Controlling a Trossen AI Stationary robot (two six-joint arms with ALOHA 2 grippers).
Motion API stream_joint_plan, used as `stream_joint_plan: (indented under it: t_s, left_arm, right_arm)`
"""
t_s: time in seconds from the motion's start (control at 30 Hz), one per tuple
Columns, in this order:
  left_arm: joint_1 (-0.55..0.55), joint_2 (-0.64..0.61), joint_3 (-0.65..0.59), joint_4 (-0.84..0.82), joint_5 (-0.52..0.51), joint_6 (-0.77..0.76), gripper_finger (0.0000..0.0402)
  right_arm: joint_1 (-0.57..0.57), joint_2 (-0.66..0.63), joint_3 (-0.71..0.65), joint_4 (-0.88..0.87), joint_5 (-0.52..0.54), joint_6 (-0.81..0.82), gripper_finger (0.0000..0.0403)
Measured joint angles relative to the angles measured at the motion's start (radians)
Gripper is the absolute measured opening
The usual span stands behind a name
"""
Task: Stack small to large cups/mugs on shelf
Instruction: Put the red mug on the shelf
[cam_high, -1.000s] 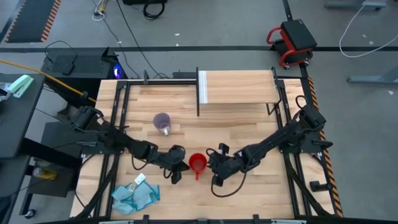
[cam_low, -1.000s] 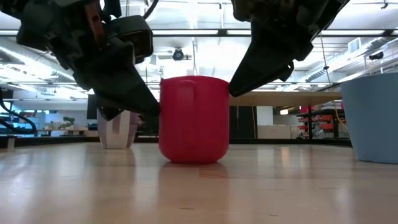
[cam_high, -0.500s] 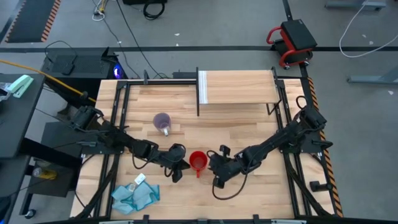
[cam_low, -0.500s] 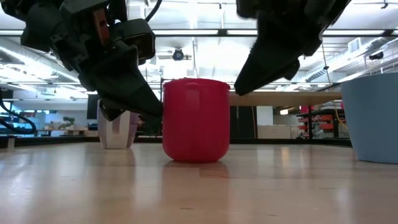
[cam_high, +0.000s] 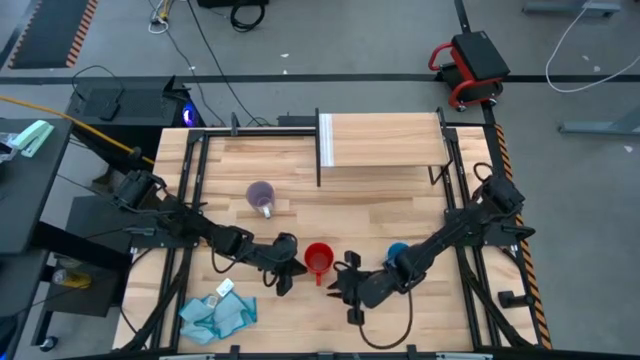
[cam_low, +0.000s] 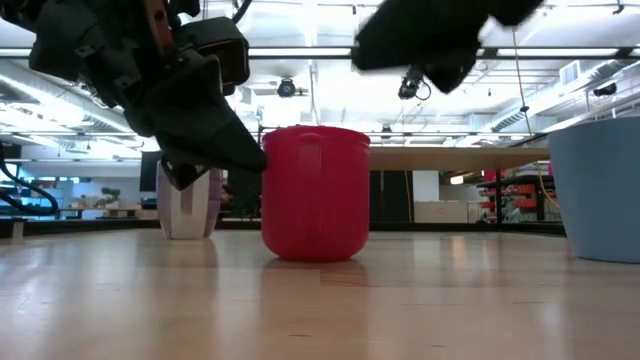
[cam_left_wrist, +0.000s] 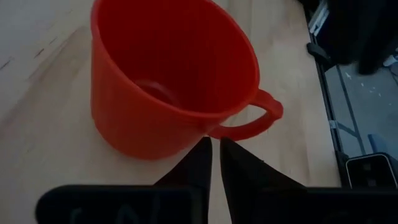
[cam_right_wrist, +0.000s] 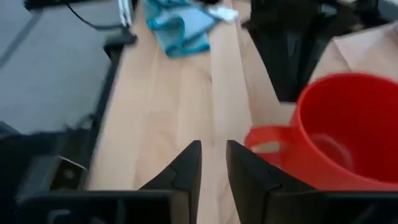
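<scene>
The red mug (cam_high: 318, 259) stood upright on the worktop (cam_high: 300, 320), well short of the shelf (cam_high: 385, 140), handle toward the camera-near edge; the left end effector (cam_high: 291, 268), nearly clenched and empty, touched its side, nearer than the slightly parted, empty right end effector (cam_high: 337, 281).

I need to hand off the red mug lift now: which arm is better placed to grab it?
Left, probably. The left gripper sits right against the red mug, its fingertips almost at the handle. The right gripper is off the mug, empty, up above the table.
</scene>
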Motion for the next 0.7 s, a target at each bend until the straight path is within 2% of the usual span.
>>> stream_joint_plan:
  t_s: [0.1,0.17,0.27,0.4,0.5,0.7]
  left_arm:
    - [0.000,0.000,0.000,0.000,0.000,0.008,0.0043]
    - [0.000,0.000,0.000,0.000,0.000,0.012,0.0042]
    - [0.000,0.000,0.000,0.000,0.000,0.012,0.0040]
    - [0.000,0.000,0.000,0.000,0.000,0.012,0.0041]
    - [0.000,0.000,0.000,0.000,0.000,0.012,0.0043]
    - [0.000,0.000,0.000,0.000,-0.005,0.016,0.0040]
  right_arm:
    - [0.010,0.043,-0.002,0.018,0.030,0.003,0.0087]
    - [0.034,0.064,-0.001,0.019,0.095,0.005,0.0087]
    - [0.094,0.091,-0.001,0.041,0.237,-0.011,0.0086]
    - [0.177,0.143,0.000,0.133,0.479,-0.044,0.0085]
    - [0.213,0.204,0.000,0.176,0.607,-0.050,0.0085]
    - [0.202,0.312,-0.001,0.362,0.637,-0.039,0.0085]
